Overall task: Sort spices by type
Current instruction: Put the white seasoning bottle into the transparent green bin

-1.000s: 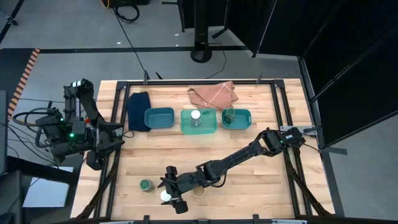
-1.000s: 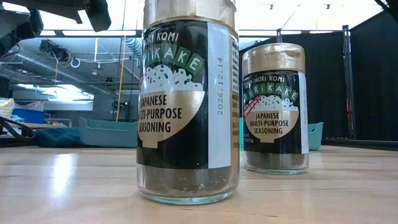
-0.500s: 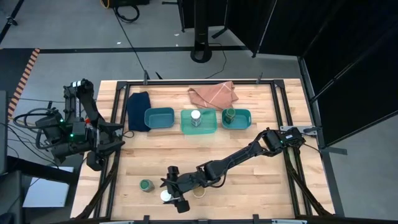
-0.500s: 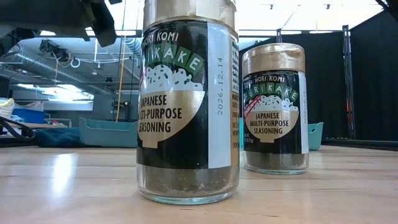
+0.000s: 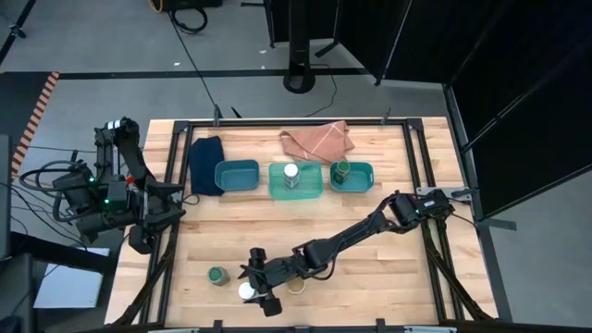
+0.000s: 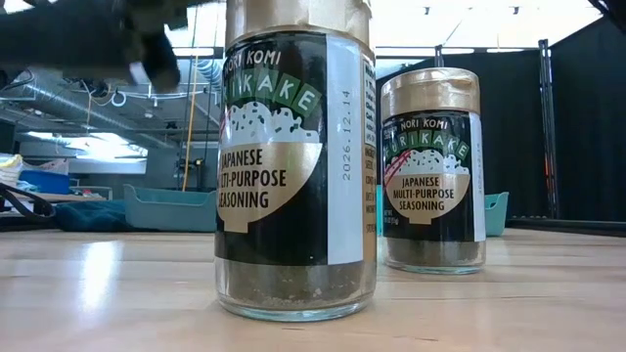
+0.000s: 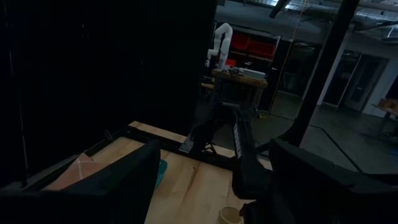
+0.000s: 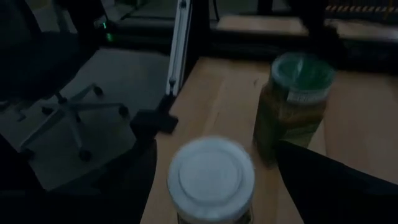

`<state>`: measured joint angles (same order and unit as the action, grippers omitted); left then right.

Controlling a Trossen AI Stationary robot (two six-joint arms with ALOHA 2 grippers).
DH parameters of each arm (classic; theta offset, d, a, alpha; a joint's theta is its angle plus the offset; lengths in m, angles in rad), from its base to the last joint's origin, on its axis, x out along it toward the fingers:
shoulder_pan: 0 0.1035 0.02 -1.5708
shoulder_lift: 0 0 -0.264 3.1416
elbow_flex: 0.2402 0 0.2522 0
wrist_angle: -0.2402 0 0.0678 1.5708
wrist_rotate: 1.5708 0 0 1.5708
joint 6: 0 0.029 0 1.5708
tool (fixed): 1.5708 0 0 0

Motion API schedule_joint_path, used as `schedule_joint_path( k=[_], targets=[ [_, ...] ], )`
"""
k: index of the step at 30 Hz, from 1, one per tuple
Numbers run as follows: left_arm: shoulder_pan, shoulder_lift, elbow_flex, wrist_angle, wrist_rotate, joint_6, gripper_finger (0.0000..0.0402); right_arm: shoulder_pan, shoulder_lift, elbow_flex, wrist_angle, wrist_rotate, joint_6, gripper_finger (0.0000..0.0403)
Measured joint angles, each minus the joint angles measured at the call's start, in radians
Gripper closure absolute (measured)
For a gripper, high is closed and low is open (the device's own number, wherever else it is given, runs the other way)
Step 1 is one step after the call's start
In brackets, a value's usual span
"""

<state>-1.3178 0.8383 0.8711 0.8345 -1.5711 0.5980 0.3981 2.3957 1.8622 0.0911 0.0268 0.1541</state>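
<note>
My right gripper (image 5: 258, 285) (image 8: 217, 154) is open at the table's near-left part, reaching toward the left edge. Its fingers stand on either side of a white-lidded jar (image 8: 211, 179) (image 5: 246, 291) without touching it. A green-lidded jar (image 8: 292, 102) (image 5: 217, 276) stands upright just beyond, closer to the left edge. Two tan-lidded seasoning jars (image 6: 293, 156) (image 6: 432, 168) stand upright on the wood. A second white-lidded jar (image 5: 291, 173) stands in the middle tray and a second green-lidded jar (image 5: 341, 169) in the right tray. My left gripper (image 7: 211, 186) is open and waits high over the table's left edge.
Three trays sit in a row at the far side: left teal tray (image 5: 238, 175), middle light-green tray (image 5: 310, 190), right teal tray (image 5: 363, 176). A navy cloth (image 5: 205, 153) and a tan cloth (image 5: 317, 139) lie beside and behind them. Bare wood lies between the trays and the jars.
In the low view my right gripper has sunk steadily lower toward the table. The jars have stayed where they were.
</note>
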Motion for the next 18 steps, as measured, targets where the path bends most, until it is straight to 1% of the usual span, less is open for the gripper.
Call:
schedule_joint_path(
  k=[2, 7, 12, 18],
  targets=[
    [0.000, 0.000, 0.000, 0.000, 0.000, 0.000, 0.0094, 0.000, 0.032, 0.001, 0.063, -0.007, 0.037, 0.0066],
    [0.000, 0.000, 0.000, -0.001, 0.000, 0.000, 0.0094, 0.009, 0.072, 0.000, 0.093, 0.001, 0.120, 0.0066],
    [0.000, 0.000, 0.000, -0.001, 0.000, 0.000, 0.0094, 0.015, 0.072, 0.000, 0.094, 0.005, 0.124, 0.0070],
    [0.000, 0.000, 0.000, -0.002, 0.000, 0.000, 0.0094, 0.014, 0.072, 0.000, 0.095, 0.006, 0.125, 0.0084]
  ],
)
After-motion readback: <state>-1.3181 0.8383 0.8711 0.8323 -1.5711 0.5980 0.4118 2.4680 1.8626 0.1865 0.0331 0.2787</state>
